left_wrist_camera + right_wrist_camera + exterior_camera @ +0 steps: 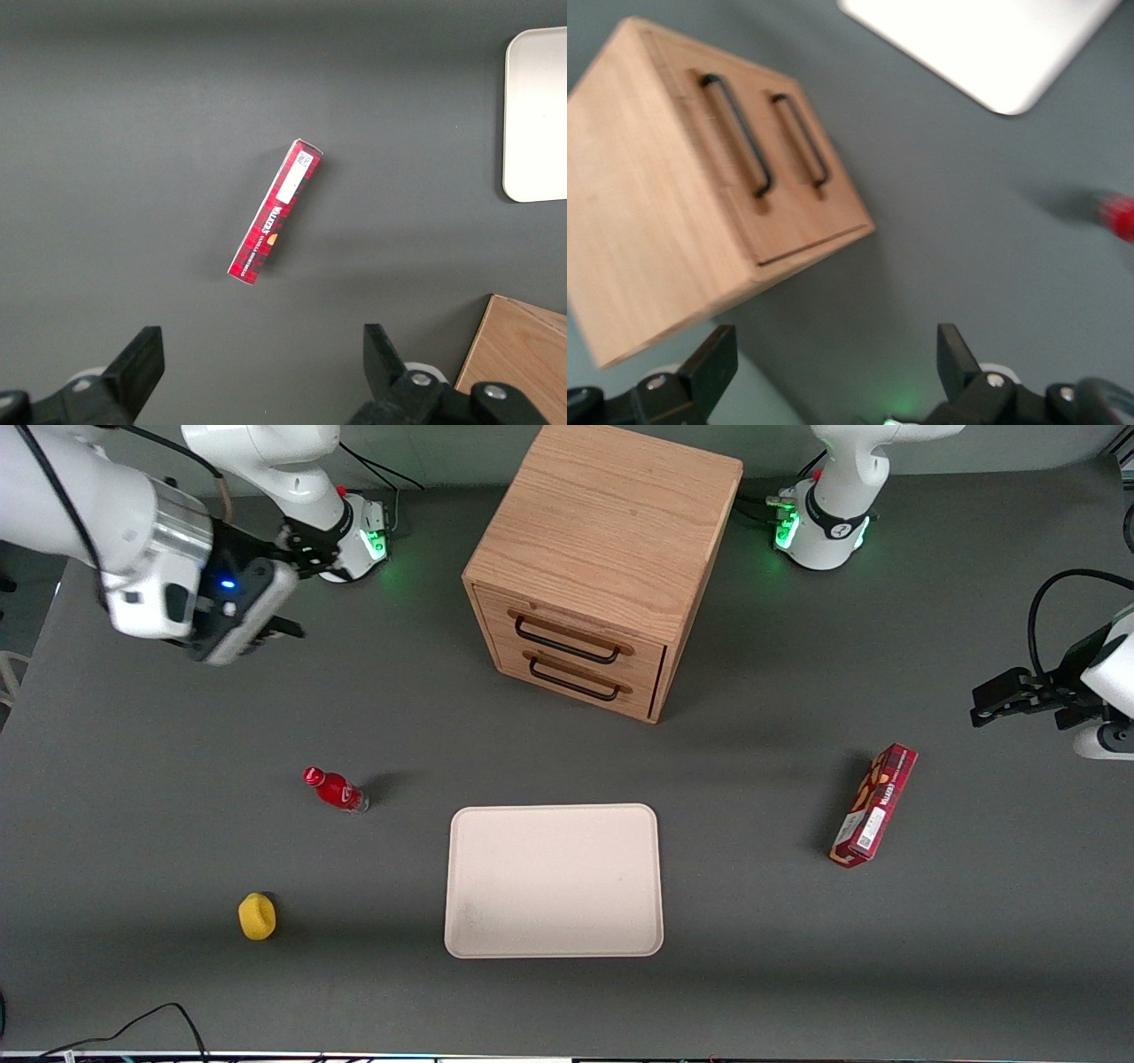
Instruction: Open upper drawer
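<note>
Gripper (pixel 282 631) spread wide, well apart from cabinet (pixel 611 540); we'd hook upper drawer (pixel 580 636) by stiff handle (pixel 568 641), probably slides easily.

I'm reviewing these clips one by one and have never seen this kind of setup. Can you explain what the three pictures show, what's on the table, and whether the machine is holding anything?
These are two robot arms bolted to a grey table. One picture looks down from the front; the other two come from cameras on the arms' wrists, so you see black finger parts at their edges.

The working arm's gripper hangs in the air toward its own end of the table, well away from the oak cabinet. Its fingers stand open and hold nothing.

The cabinet has two drawers, both shut. The upper drawer has a black bar handle, untouched.

Nearer the front camera lie an empty cream tray, a small red bottle, a yellow object, and, toward the parked arm's end, a red box.
</note>
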You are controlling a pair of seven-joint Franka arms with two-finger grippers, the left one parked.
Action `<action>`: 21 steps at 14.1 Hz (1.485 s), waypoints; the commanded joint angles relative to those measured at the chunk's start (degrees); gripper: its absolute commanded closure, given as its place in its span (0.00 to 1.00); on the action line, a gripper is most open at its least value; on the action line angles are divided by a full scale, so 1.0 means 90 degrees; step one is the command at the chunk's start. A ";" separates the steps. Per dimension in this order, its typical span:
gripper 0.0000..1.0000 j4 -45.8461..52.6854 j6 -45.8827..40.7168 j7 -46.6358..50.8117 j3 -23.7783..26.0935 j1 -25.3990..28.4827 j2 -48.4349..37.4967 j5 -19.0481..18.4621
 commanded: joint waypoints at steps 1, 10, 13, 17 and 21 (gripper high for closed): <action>0.00 0.0533 0.0099 -0.0250 0.0635 0.0008 0.0841 0.0380; 0.00 0.0612 0.1778 -0.0172 0.2120 0.0271 0.2640 -0.0204; 0.00 -0.0060 0.2675 -0.0172 0.2433 0.0271 0.2690 -0.0459; 0.00 -0.0413 0.3156 -0.0152 0.2474 0.0349 0.2748 -0.0655; 0.00 -0.0423 0.3420 0.0033 0.2483 0.0534 0.2924 -0.0742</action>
